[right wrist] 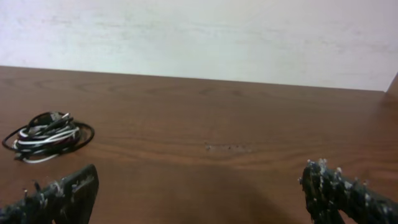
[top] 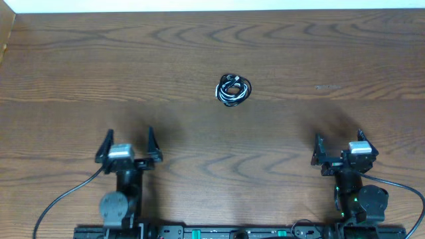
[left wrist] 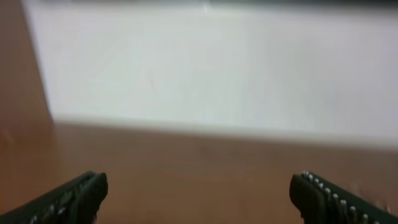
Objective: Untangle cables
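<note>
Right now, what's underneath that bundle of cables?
The cables lie as one small coil directly on the wooden table; nothing else shows beneath them. The wood right under the strands is covered, so anything thin there can't be seen.

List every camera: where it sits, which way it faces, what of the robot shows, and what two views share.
Overhead: above the table, facing straight down; cables, left gripper and right gripper, both open, show.
Left wrist: on the left arm, facing low across the wood to a pale wall; own open fingers only.
Right wrist: same low outlook; own fingers, cables at left.
Shared: overhead and right wrist both show the cables.
</note>
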### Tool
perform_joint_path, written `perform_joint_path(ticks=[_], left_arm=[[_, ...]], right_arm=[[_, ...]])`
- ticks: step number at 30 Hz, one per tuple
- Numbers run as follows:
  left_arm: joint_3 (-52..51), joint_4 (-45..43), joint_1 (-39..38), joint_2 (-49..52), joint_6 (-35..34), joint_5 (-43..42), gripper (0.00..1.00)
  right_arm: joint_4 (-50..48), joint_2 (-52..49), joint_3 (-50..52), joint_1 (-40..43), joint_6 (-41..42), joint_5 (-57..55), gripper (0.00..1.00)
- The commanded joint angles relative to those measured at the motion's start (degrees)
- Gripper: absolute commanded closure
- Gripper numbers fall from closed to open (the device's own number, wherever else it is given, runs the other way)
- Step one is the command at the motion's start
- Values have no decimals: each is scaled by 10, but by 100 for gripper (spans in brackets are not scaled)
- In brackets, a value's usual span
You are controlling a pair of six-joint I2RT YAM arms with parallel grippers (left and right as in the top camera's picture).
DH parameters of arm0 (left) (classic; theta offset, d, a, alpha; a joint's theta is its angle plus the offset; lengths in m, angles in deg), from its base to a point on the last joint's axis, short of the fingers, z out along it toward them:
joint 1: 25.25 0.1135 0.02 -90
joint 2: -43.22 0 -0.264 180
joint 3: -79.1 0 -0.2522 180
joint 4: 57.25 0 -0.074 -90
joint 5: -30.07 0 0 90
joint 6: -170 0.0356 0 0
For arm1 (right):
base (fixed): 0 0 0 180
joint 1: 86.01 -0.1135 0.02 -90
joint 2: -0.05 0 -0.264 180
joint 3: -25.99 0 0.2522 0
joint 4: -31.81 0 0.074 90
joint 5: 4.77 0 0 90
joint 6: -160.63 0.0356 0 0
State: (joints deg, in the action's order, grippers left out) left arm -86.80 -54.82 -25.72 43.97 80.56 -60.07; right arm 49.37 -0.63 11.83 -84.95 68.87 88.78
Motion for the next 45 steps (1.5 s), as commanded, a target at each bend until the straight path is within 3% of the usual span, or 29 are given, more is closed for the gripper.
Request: perform_joint_path(ticks=[1,6,10,17,23,34,37,41,43,45], left_arm=[[-1,-134,-1,-5,12,100,2],[8,-286,13,-5,31,178,2],[45,-286,35,0,33,169,2],[159,-276,37,95,33,70,2],[356,-165,37,260,42,20,2],[756,316,37,547,48,-12,2],[790,375,37,599,48,-146,2],[790,381,37,649,26,-360,2],[790,369,37,669,17,-414,2],[790,361,37,685,-38,-416,2]], right_arm=[[3,3,0,5,-5,-6,1],[3,3,0,5,-5,-6,1],[3,3,0,5,-5,-6,1],[3,3,0,5,-5,-6,1],[3,3,0,5,-5,-6,1],[3,3,0,5,-5,-6,1],[3,3,0,5,-5,-6,1],[3,3,0,5,-5,-6,1],[3,3,0,5,-5,-6,1],[3,3,0,5,-5,-6,1]])
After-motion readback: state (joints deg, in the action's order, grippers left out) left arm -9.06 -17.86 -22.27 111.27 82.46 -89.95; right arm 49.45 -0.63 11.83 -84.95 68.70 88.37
